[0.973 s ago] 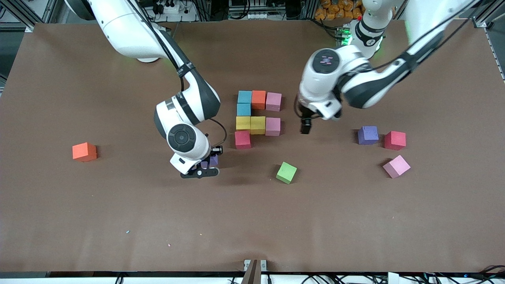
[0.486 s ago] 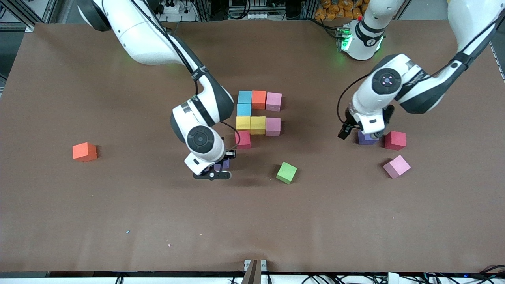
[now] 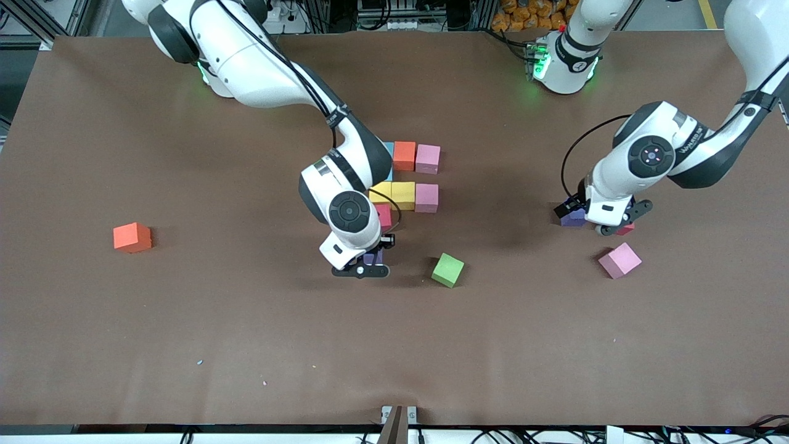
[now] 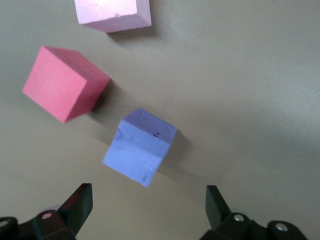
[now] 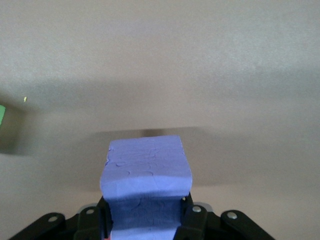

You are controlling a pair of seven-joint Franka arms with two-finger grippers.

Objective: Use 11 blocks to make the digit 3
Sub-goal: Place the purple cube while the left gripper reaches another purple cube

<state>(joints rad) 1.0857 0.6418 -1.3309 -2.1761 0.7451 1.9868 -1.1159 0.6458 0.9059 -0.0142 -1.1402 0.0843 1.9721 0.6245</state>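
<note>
The unfinished digit 3 is a cluster of blocks mid-table: teal (image 3: 387, 148), orange (image 3: 404, 155), pink (image 3: 428, 158), two yellow (image 3: 394, 193), pink (image 3: 426, 197) and red (image 3: 384, 216). My right gripper (image 3: 363, 265) (image 5: 145, 217) is shut on a purple block (image 3: 372, 257) (image 5: 145, 175), low over the table beside that red block. My left gripper (image 3: 596, 223) (image 4: 147, 207) is open above a loose purple block (image 3: 573, 217) (image 4: 140, 147). A red block (image 3: 626, 229) (image 4: 62, 82) lies next to it. Nothing is between the left fingers.
A loose green block (image 3: 448, 269) lies nearer the front camera than the cluster. A pink block (image 3: 619, 259) (image 4: 112, 12) sits toward the left arm's end, nearer the camera than the purple and red pair. An orange block (image 3: 132, 237) rests toward the right arm's end.
My right gripper has carried its purple block toward the cluster's red block. My left arm has swung from beside the cluster to above the loose purple and red blocks.
</note>
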